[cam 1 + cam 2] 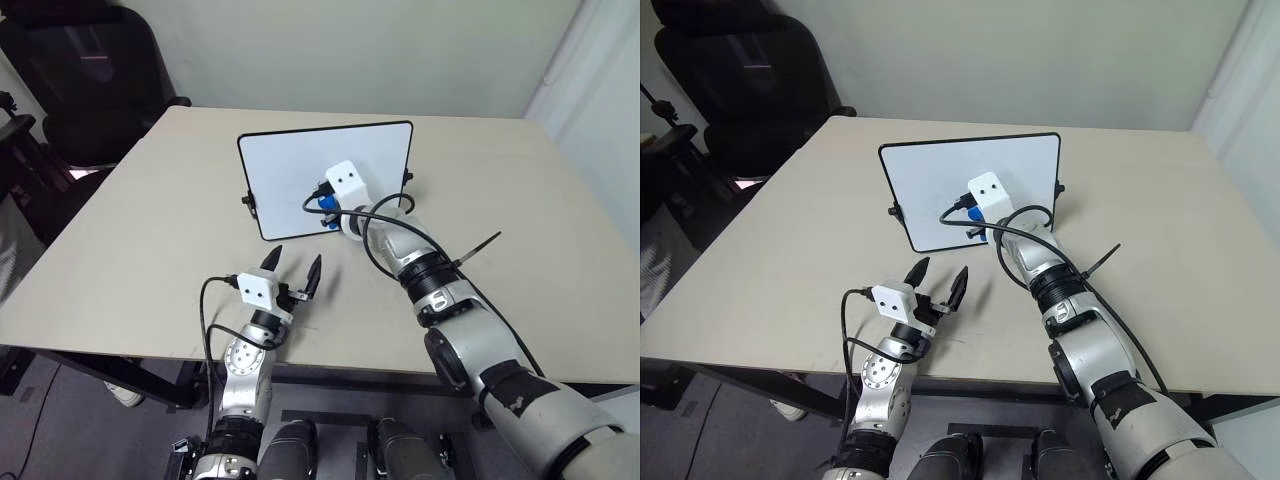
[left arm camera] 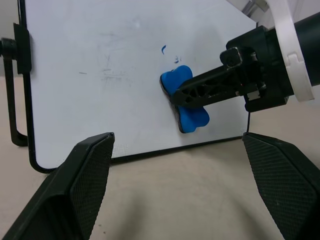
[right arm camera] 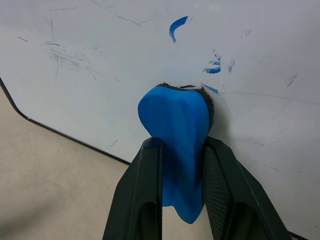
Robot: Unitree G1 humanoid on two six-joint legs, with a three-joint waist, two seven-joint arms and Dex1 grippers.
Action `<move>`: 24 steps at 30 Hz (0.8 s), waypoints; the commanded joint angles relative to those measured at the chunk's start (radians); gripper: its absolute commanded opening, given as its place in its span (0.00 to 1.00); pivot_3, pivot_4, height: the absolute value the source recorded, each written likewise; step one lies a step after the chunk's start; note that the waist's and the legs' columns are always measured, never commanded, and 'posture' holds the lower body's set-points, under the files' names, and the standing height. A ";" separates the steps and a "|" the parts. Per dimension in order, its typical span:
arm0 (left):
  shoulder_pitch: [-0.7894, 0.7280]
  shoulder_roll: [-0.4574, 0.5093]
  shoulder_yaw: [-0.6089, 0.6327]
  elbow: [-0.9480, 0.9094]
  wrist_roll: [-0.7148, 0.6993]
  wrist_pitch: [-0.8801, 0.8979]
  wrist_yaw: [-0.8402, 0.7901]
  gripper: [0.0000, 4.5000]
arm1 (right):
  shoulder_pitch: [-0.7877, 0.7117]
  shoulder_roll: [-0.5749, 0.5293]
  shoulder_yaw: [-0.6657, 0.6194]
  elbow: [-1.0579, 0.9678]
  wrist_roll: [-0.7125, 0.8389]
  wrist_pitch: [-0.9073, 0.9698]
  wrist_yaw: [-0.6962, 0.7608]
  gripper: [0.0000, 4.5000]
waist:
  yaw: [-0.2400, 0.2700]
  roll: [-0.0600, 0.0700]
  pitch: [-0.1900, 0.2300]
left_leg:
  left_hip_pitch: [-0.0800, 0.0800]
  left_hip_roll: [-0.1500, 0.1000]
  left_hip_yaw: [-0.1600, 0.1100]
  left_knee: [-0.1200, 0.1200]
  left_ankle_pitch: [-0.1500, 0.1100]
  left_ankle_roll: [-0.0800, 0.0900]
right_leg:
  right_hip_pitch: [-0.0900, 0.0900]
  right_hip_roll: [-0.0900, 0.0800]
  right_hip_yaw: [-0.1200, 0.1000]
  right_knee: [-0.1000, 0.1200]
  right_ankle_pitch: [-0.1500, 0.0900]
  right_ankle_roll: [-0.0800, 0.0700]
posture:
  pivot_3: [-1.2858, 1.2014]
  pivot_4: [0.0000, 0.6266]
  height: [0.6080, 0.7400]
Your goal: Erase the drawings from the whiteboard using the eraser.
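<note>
The whiteboard (image 1: 290,175) stands tilted near the middle of the table. My right gripper (image 3: 182,147) is shut on the blue eraser (image 3: 176,125), whose far end presses against the lower part of the board's face. Of the drawings, short blue strokes (image 3: 176,26) and smudged flecks (image 3: 214,67) lie just beyond the eraser. In the left wrist view the eraser (image 2: 184,107) shows between the right gripper's black fingers, with a small blue mark (image 2: 163,49) beside it. My left gripper (image 1: 296,268) is open and holds nothing, near the table's front edge, short of the board.
The beige table (image 1: 150,250) has bare room on both sides of the board and behind it. A black office chair (image 1: 90,70) stands off the far left corner. Faint grey smears (image 3: 70,57) mark the board's face.
</note>
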 commanded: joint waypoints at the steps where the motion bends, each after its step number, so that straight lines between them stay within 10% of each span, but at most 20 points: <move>1: -0.011 -0.002 -0.011 -0.059 -0.002 0.004 0.004 1.00 | -0.050 -0.028 -0.041 -0.061 0.005 -0.014 -0.012 0.24 | 0.000 -0.001 0.001 | 0.000 0.000 0.000 0.000 0.000 0.000 | 0.000 0.000 0.000 0.000 0.000 0.000 | 0.52 0.24 1.00; 24: 0.003 0.002 -0.015 -0.086 -0.001 0.027 0.015 1.00 | -0.093 -0.028 -0.113 -0.206 0.070 -0.007 0.003 0.24 | -0.007 -0.004 0.003 | -0.001 0.001 0.000 0.002 0.007 -0.002 | -0.004 0.001 -0.001 0.001 0.004 0.000 | 0.52 0.24 1.00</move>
